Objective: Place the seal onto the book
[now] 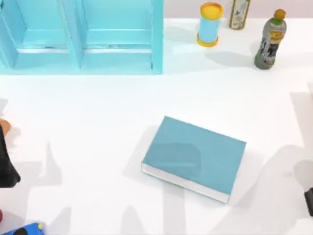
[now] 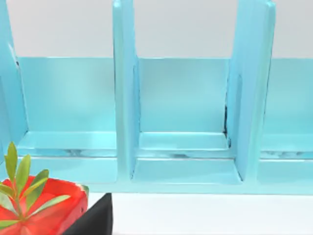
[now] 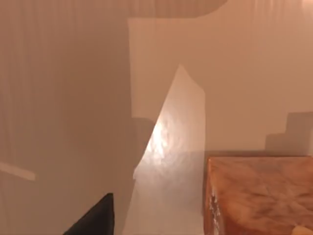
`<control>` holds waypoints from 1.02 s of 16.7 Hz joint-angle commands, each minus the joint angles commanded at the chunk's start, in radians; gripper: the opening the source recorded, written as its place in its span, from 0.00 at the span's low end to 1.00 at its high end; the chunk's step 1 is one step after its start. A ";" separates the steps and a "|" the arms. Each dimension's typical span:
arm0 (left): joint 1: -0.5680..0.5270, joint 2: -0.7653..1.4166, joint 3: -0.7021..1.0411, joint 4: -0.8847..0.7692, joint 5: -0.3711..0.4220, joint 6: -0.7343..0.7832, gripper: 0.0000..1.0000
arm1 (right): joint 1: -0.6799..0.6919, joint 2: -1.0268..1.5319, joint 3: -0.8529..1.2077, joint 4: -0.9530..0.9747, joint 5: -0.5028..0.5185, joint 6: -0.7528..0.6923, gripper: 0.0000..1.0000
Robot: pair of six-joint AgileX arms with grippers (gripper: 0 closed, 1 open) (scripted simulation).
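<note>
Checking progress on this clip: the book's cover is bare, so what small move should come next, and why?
Probably ease the right gripper, at the table's right edge, onto the seal, which sits close in its wrist view. The book lies mid-table with nothing on it; the left arm is parked at left.

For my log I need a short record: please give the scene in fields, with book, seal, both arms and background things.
book: flat near centre of table, teal cover bare
seal: close before the right wrist camera, not on book
left arm: at table's left edge
right arm: at table's right edge
far side: shelf unit, blue cylinder, bottles
</note>
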 joint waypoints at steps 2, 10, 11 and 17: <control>0.000 0.000 0.000 0.000 0.000 0.000 1.00 | 0.000 0.000 0.000 0.000 0.000 0.000 0.77; 0.000 0.000 0.000 0.000 0.000 0.000 1.00 | 0.000 0.000 0.000 0.000 0.000 0.000 0.17; 0.000 0.000 0.000 0.000 0.000 0.000 1.00 | 0.000 0.000 0.000 0.000 0.000 0.000 0.10; 0.000 0.000 0.000 0.000 0.000 0.000 1.00 | 0.000 0.000 0.000 0.000 0.000 0.000 0.00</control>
